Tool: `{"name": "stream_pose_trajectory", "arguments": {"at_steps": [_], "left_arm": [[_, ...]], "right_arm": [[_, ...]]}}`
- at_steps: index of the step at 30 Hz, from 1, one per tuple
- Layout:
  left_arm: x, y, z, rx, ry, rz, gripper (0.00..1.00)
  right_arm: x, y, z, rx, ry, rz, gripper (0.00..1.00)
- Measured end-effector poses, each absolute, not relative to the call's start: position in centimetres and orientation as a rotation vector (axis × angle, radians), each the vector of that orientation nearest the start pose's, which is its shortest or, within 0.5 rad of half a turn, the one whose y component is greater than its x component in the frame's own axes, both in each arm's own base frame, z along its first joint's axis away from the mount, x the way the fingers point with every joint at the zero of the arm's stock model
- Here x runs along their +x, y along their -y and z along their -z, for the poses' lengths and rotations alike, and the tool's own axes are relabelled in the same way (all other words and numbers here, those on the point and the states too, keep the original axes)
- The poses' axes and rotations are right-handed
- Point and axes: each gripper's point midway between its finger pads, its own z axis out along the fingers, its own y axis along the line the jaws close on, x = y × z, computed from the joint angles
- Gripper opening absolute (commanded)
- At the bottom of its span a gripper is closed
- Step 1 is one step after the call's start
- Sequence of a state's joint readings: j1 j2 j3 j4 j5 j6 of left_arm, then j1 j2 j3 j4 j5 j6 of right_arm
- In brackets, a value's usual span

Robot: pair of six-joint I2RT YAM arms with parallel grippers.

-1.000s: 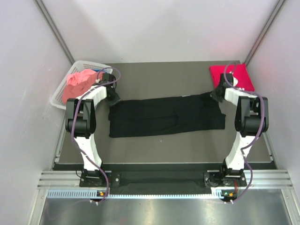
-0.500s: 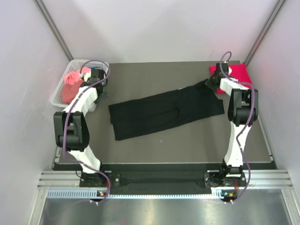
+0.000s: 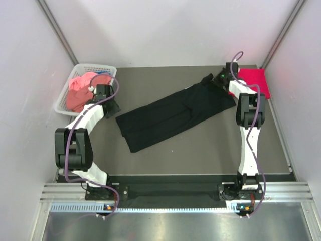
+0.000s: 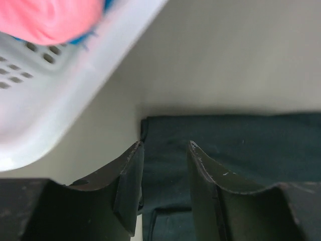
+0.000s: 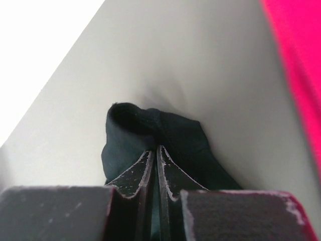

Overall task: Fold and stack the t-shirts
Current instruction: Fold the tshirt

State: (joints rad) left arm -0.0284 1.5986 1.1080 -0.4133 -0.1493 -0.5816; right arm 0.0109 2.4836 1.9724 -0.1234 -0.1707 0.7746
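Rotation: the black t-shirt (image 3: 173,113), level across the counter (image 3: 200,145) a second ago, now lies diagonal. The right tool (image 5: 154,150), pinched shut on its far end, drags it toward the back wall. The left tool (image 4: 164,145) hangs open, gripping nothing; stacking looks near.

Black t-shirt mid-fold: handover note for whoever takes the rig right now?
Left gripper: jaws open, empty, over a corner of the black t-shirt at its left end, beside the basket.
Right gripper: jaws shut on the black t-shirt at its far-right end.
The black t-shirt lies as a long diagonal strip on the table; red t-shirt looks folded at far right; pink t-shirt in the basket.
Done: red one. Left: finish the black fold, stack it, then the basket's shirts.
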Motion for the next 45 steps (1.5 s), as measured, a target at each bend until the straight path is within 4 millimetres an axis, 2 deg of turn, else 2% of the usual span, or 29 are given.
{"name": "stream_pose_trajectory", "arguments": {"at_steps": [6, 7, 10, 11, 12, 13, 14, 17, 20, 22, 24, 27, 28, 30, 33, 35, 37, 41, 45], "left_arm": [[39.8, 3.0, -7.8, -0.622, -2.461, 0.226, 0.43], [39.9, 3.6, -7.5, -0.588, -2.485, 0.257, 0.43], [41.0, 4.6, -7.4, -0.504, -2.539, 0.318, 0.42], [41.6, 4.8, -7.4, -0.477, -2.549, 0.324, 0.42], [42.1, 4.7, -7.4, -0.449, -2.553, 0.318, 0.43], [42.3, 4.6, -7.3, -0.424, -2.56, 0.308, 0.43], [42.3, 4.4, -7.2, -0.407, -2.566, 0.293, 0.43], [41.6, 3.4, -6.7, -0.359, -2.601, 0.209, 0.41], [40.8, 2.7, -6.4, -0.328, -2.637, 0.142, 0.41], [40.3, 2.5, -6.2, -0.312, -2.658, 0.12, 0.41], [39.9, 2.6, -6.1, -0.298, -2.672, 0.103, 0.41], [39.7, 3.4, -6.2, -0.258, -2.685, 0.098, 0.41], [39.7, 4.1, -6.3, -0.231, -2.687, 0.108, 0.41], [39.8, 5.9, -6.7, -0.152, -2.683, 0.132, 0.41], [40.2, 9.9, -7.9, -0.019, -2.667, 0.209, 0.41], [41.2, 12.3, -8.8, 0.042, -2.638, 0.272, 0.41], [42.1, 13.4, -8.8, 0.054, -2.621, 0.308, 0.41], [42.5, 12.8, -6.3, -0.011, -2.676, 0.313, 0.41], [41.7, 11.1, -2.7, -0.122, -2.757, 0.237, 0.4]], "right_arm": [[65.0, -8.1, -4.3, 0.735, -2.13, -0.689, 0.27], [64.8, -8.2, -4.4, 0.727, -2.13, -0.693, 0.34], [63.4, -8.3, -5.2, 0.715, -2.145, -0.692, 0.44], [62.7, -8.4, -5.8, 0.709, -2.153, -0.693, 0.5], [62.3, -8.4, -6.5, 0.704, -2.151, -0.698, 0.53], [61.9, -8.5, -7.6, 0.69, -2.145, -0.703, 0.64], [61.6, -8.6, -8.9, 0.678, -2.132, -0.713, 0.67], [61.0, -9.0, -13.5, 0.62, -2.075, -0.736, 0.68], [59.2, -9.5, -18.4, 0.573, -2.026, -0.743, 0.68], [57.6, -10.2, -20.8, 0.555, -2.013, -0.737, 0.68], [55.5, -10.9, -21.7, 0.553, -2.018, -0.722, 0.68], [52.3, -11.0, -20.2, 0.603, -2.072, -0.682, 0.66], [51.1, -10.8, -18.7, 0.631, -2.106, -0.658, 0.64], [49.7, -10.1, -16.1, 0.681, -2.158, -0.612, 0.62], [47.6, -8.8, -12.2, 0.759, -2.247, -0.527, 0.62], [46.6, -7.9, -10.6, 0.795, -2.278, -0.473, 0.61], [46.2, -7.1, -9.8, 0.821, -2.286, -0.433, 0.6], [45.8, -4.9, -8.4, 0.878, -2.279, -0.383, 0.57], [45.9, -3.7, -7.7, 0.881, -2.277, -0.386, 0.52]]}}
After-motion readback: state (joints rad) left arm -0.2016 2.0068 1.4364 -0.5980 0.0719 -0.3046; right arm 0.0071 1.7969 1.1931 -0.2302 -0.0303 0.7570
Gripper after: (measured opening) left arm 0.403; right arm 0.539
